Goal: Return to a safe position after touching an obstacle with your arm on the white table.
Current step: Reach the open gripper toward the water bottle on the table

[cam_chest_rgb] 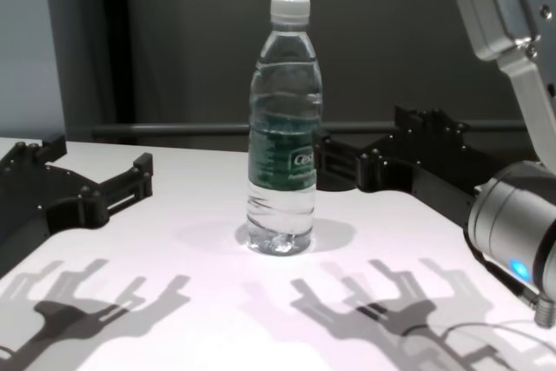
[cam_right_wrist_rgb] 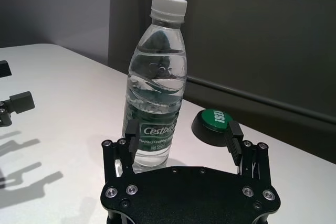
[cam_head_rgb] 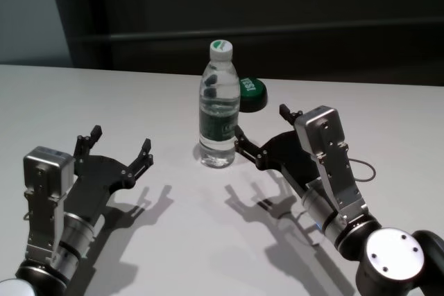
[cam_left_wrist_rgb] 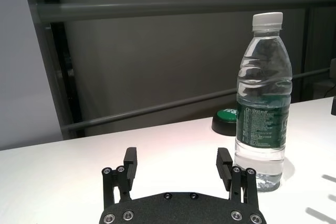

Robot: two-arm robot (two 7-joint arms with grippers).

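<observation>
Your right pincer gapes wide just beside the bottle; your right wrist view reads its label. Left pincer is wide too.

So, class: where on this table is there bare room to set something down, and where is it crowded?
Bare white table lies behind the left end effector and left of the bottle. It is crowded around the bottle, where the right end effector and the green button sit close.
</observation>
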